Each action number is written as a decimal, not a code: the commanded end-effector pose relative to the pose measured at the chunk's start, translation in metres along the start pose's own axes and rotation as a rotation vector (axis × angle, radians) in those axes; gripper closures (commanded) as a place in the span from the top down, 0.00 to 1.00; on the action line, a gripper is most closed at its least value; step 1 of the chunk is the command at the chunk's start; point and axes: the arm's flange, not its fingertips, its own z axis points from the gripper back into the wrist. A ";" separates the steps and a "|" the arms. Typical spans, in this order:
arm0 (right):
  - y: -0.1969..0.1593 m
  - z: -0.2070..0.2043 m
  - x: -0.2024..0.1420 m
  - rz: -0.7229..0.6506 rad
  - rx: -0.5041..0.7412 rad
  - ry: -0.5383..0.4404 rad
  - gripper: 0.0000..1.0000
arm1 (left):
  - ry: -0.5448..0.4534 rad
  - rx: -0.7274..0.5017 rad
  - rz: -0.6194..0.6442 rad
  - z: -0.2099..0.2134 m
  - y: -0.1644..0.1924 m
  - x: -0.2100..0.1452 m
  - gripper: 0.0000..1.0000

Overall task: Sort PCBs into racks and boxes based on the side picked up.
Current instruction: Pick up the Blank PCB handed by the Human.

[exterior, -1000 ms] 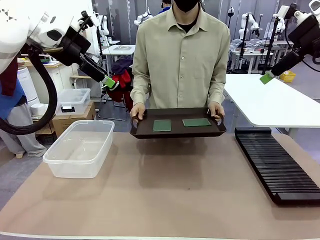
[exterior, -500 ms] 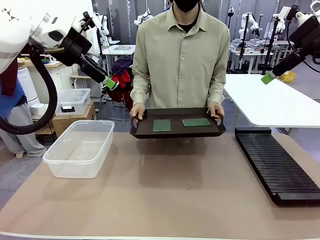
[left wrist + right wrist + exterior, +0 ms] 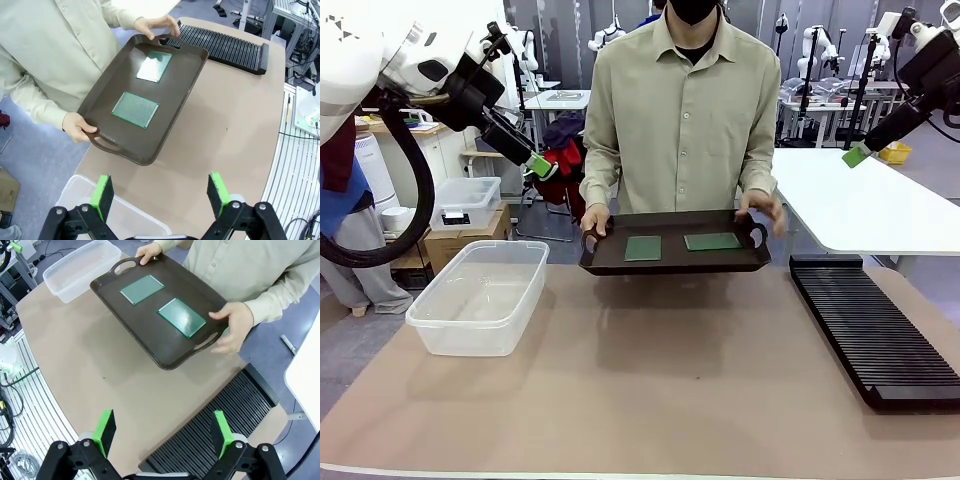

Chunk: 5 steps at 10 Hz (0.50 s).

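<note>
Two green PCBs [image 3: 643, 248] [image 3: 712, 241] lie flat side by side on a dark brown handled tray [image 3: 670, 265] that a person holds over the table's far edge. In the left wrist view the PCBs [image 3: 135, 109] [image 3: 154, 66] lie well beyond my open left gripper [image 3: 160, 195]. From the right wrist, the PCBs [image 3: 141, 289] [image 3: 182, 317] are far ahead of my open right gripper [image 3: 163, 432]. Both grippers hang high and hold nothing, left [image 3: 538, 165] and right [image 3: 857, 155]. The clear box [image 3: 480, 295] sits at the table's left. At the right lies the black slotted rack [image 3: 875, 330].
One of the person's hands [image 3: 595, 222] grips a tray handle. The other hand [image 3: 765, 210] hovers just off the opposite handle. A white table [image 3: 860, 200] stands behind the rack. A smaller lidded bin [image 3: 465, 200] sits on a cardboard box off the table's left.
The person's hand at the tray's right end has come off its handle and lifted slightly. The tray, the PCBs and both arms have barely moved.
</note>
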 end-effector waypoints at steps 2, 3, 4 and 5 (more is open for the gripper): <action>0.000 0.000 -0.001 0.001 0.017 -0.010 1.00 | -0.015 -0.015 0.003 0.001 0.001 -0.001 1.00; 0.000 0.000 -0.001 0.001 0.017 -0.010 1.00 | -0.015 -0.015 0.003 0.001 0.001 -0.001 1.00; 0.000 0.000 -0.001 0.001 0.017 -0.010 1.00 | -0.015 -0.015 0.003 0.001 0.001 -0.001 1.00; 0.000 0.000 -0.001 0.001 0.017 -0.010 1.00 | -0.015 -0.015 0.003 0.001 0.001 -0.001 1.00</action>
